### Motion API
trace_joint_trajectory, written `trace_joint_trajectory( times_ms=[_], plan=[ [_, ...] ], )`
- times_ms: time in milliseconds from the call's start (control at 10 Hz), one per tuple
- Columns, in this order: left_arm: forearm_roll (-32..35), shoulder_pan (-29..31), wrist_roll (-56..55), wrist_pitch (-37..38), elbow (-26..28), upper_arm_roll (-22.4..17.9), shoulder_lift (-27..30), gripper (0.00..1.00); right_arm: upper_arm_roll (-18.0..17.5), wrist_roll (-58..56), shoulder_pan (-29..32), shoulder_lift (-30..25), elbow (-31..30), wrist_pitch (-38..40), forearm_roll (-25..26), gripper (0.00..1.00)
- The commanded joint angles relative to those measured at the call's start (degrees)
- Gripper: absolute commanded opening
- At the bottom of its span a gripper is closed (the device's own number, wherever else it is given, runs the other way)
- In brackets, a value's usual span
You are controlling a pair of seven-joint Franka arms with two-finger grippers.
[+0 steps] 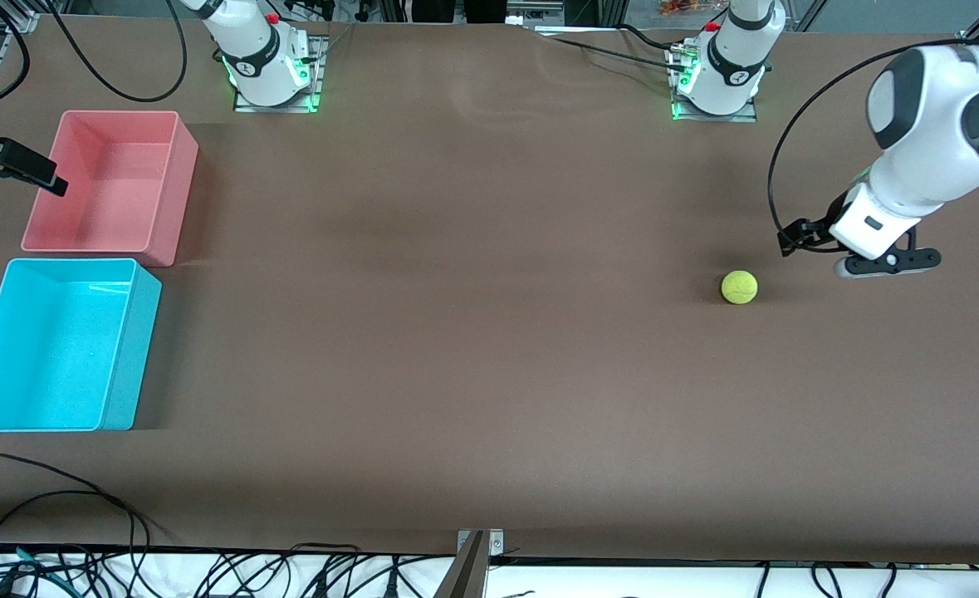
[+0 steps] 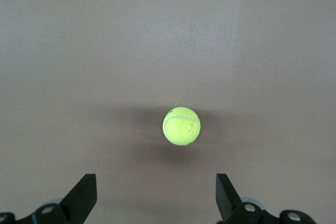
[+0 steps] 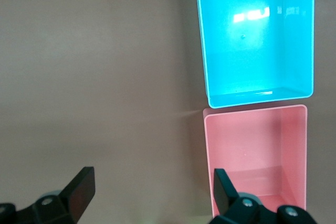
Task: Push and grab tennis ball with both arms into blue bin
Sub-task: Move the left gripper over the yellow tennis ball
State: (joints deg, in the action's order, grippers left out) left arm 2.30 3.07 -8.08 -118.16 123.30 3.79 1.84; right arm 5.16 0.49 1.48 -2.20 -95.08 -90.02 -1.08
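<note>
The fuzzy yellow-green tennis ball (image 1: 739,286), approached by the wide-open left gripper (image 2: 156,195), could be knocked astray from the bright cyan rectangular plastic bin (image 1: 57,345) while the wide-open right gripper (image 3: 152,195) waits over the pink plastic tub (image 1: 111,183).

The tennis ball (image 1: 739,286), small, fuzzy and yellow-green with a pale seam, rests alone on the brown worktop (image 1: 472,332) toward the left arm's end. It lies just ahead of the left hand (image 2: 156,195), roughly centred between its spread fingers, apparently untouched. The blue bin (image 1: 57,345), a bright cyan upright tub, sits empty near the right hand (image 3: 152,195), whose fingers are likewise spread.
</note>
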Motion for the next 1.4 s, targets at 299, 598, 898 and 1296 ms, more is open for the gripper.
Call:
trace_joint_trajectory(
  times_ms=[299, 598, 898, 1296],
  plan=[
    [-0.9, 0.4, 1.0, -10.7, 8.4, 0.2, -3.5, 1.00, -0.1, -0.2, 0.5, -0.3, 0.1, 0.6, -1.2, 1.00],
    [-0.6, -0.2, 1.0, -10.8, 10.0, 0.4, -6.0, 0.97, -0.1, -0.3, 0.5, -0.3, 0.1, 0.6, -1.1, 1.00],
    [-0.5, -0.3, 1.1, -10.8, 10.4, 0.6, -6.9, 0.32, -0.1, -0.3, 0.5, -0.3, 0.0, 0.6, -1.1, 1.00],
    [-0.5, 0.8, 23.7, -10.9, 10.3, 0.5, -7.6, 0.00, -0.1, -0.3, 0.5, -0.3, 0.0, 0.5, -1.1, 1.00]
  ],
)
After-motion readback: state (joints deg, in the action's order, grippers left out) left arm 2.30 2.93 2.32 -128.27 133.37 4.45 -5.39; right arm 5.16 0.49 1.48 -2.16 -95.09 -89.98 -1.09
